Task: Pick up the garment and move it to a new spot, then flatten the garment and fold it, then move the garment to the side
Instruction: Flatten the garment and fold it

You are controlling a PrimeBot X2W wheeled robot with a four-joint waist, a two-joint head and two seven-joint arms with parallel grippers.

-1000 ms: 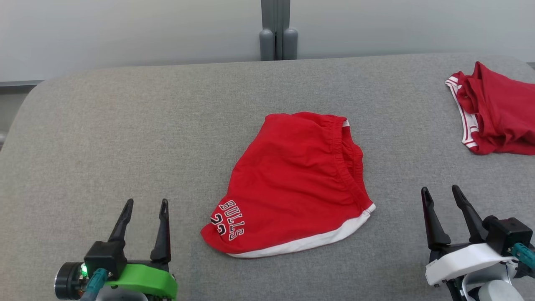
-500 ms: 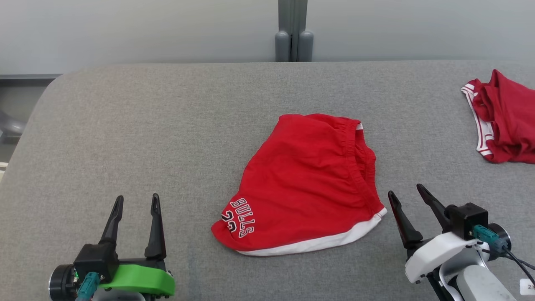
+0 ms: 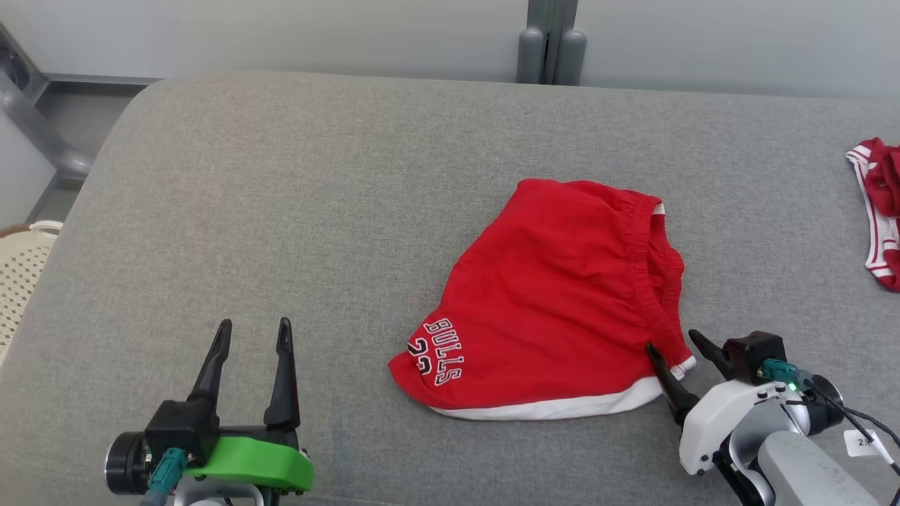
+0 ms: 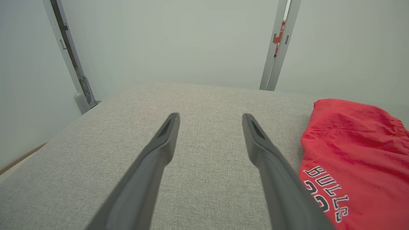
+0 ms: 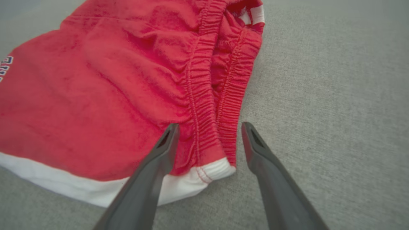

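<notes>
Centre-right on the grey woven padded surface (image 3: 281, 211): red fabric shorts (image 3: 555, 302) with a white hem band and "BULLS" lettering, lying loosely flat. Long axis from the lettered leg at near left to the far right corner, with the gathered elastic waistband running near to far down the right side.

Right at the near end of that waistband: the white-bodied right gripper (image 5: 210, 125), fingers spread wide and holding nothing. One finger over red cloth, the other over bare grey, the waistband corner between them.

Well apart to the left: the green-bodied left gripper (image 3: 254, 324), likewise wide apart and empty.

Plainly the nearer arm, the right. Likely little left but to dip and pinch the corner directly ahead.

At the far right edge, a second red-and-white garment (image 3: 879, 211).
</notes>
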